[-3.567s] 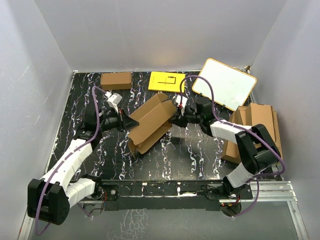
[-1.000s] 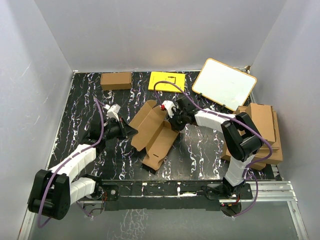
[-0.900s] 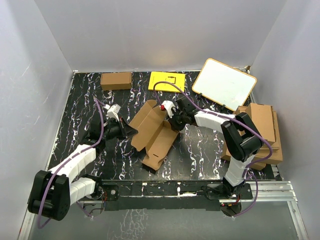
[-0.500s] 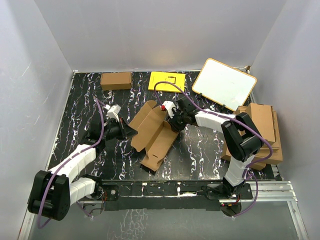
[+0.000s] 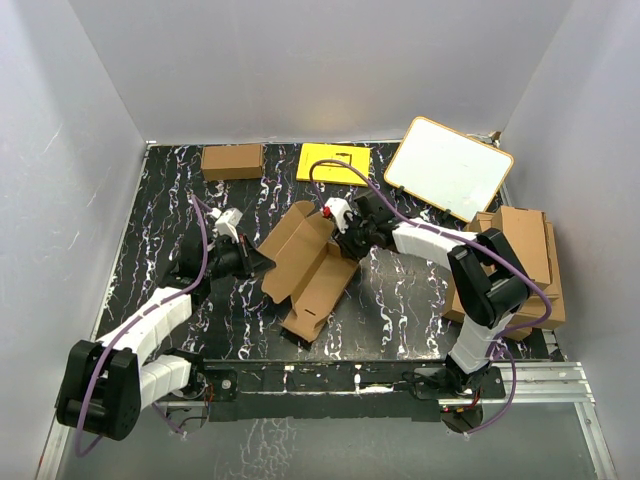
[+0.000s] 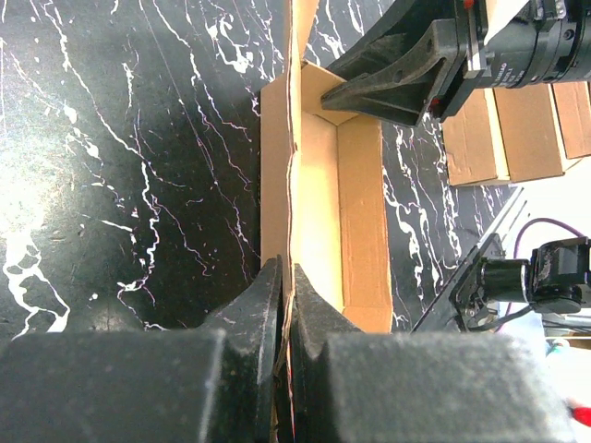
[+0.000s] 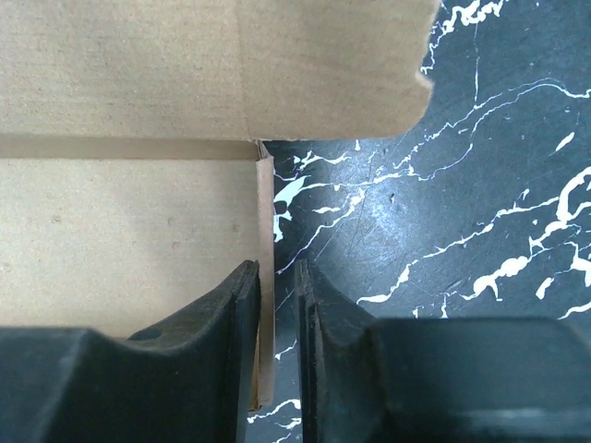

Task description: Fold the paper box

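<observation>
The paper box (image 5: 315, 270) lies open on the black marble table, mid-table, with flaps spread toward the near side. My left gripper (image 5: 262, 262) is at its left edge; in the left wrist view the gripper (image 6: 286, 277) is shut on the thin upright wall of the box (image 6: 319, 185). My right gripper (image 5: 345, 243) is at the box's far right corner. In the right wrist view its jaws (image 7: 275, 277) stand narrowly apart around a thin wall edge of the box (image 7: 129, 231); the card touches the left finger (image 7: 231, 305), with a gap to the other. The right gripper also shows in the left wrist view (image 6: 369, 88).
A smaller brown carton (image 5: 232, 160) and a yellow sheet (image 5: 333, 163) lie at the back. A whiteboard (image 5: 448, 167) leans at the back right. A pile of larger cardboard sheets (image 5: 520, 260) sits at the right edge.
Since 3.6 s ago the box has swung nearer and turned, and my right gripper has moved down and turned at its far corner. Over the last second almost nothing has moved.
</observation>
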`<state>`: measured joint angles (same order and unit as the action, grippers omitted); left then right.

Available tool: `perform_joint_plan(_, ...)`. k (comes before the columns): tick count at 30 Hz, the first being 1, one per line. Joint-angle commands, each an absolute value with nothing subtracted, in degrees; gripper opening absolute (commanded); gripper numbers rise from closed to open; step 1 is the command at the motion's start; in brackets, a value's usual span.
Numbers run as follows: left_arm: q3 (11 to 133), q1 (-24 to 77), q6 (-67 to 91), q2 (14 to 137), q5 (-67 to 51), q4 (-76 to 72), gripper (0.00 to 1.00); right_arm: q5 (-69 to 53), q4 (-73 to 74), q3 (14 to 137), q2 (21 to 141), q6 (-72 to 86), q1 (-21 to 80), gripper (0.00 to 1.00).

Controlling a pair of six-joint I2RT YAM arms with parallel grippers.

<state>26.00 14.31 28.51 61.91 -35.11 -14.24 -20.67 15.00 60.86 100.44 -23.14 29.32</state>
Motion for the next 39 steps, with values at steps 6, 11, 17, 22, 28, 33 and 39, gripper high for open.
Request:
perform_joint_plan(6, 28.65, 13.95, 28.17, 61.81, -36.71, -13.74, 0.00, -12.49, 9.93, 59.41, 103.09, -22.98, 31.33, 0.10)
perform_joint_plan(11, 28.31, 13.97, 27.69, 61.35, -36.45, -13.48, 0.00, -8.66, 9.18, 58.95, 102.07, -23.01, 31.55, 0.08)
perform_joint_plan(17, 29.25, 14.02, 26.69, 61.52, -36.49, -13.10, 0.00, -14.90, 10.99, 58.92, 100.60, -23.97, 31.18, 0.11)
perform_joint_plan(22, 32.62, 13.98, 22.31, 60.73, -36.29, -9.45, 0.00, -28.55, 14.61, 60.20, 95.18, -23.64, 28.67, 0.42)
perform_joint_plan(28, 36.62, 14.00, 15.08, 58.15, -37.39, -5.80, 0.00, -50.37, 16.39, 58.44, 86.93, -24.29, 18.65, 0.55)
perform_joint_plan(33, 40.94, 14.01, 8.88, 57.71, -39.34, -1.83, 0.00, -64.17, 8.16, 53.10, 80.66, -20.21, 10.96, 0.61)
perform_joint_plan(39, 47.32, 14.05, 0.13, 60.81, -47.36, 4.35, 0.00, -74.65, -1.17, 47.34, 76.80, -18.72, 6.24, 0.65)
